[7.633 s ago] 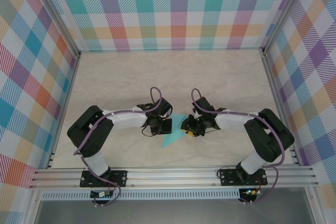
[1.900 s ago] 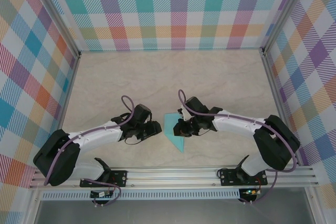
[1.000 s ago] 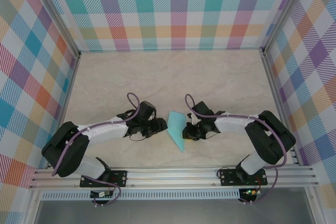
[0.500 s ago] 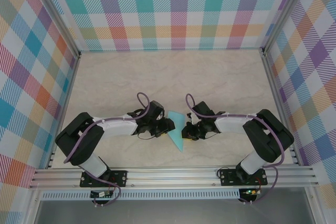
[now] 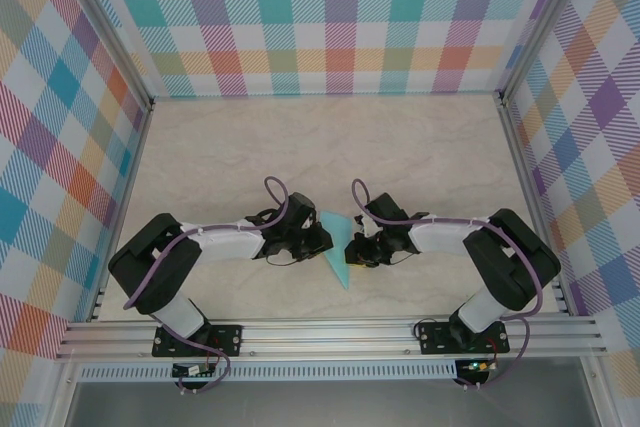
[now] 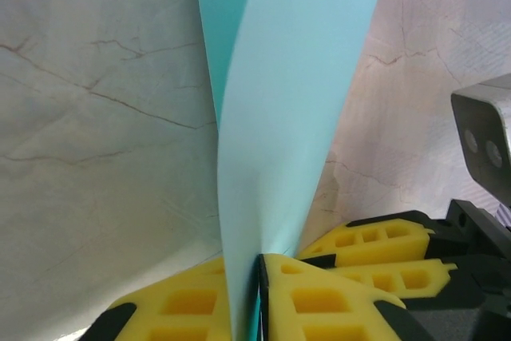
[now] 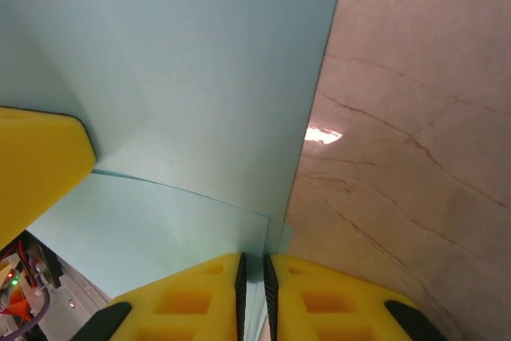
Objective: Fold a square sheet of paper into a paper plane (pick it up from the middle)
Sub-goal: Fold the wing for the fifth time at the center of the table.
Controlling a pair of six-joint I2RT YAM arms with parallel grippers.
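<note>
Now | left jaws: pinched tight on one end of the folded teal paper (image 6: pixel 279 117), yellow pads (image 6: pixel 319 305) on either side | right jaws: narrow, slightly open around the paper's edge | paper: between the two arms, near middle of the table (image 5: pixel 300 147), slim tip toward the near edge.

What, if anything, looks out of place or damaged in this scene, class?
Nothing is torn or spilled. The folded teal paper stands curved, not flat, pinched by the left gripper.
</note>
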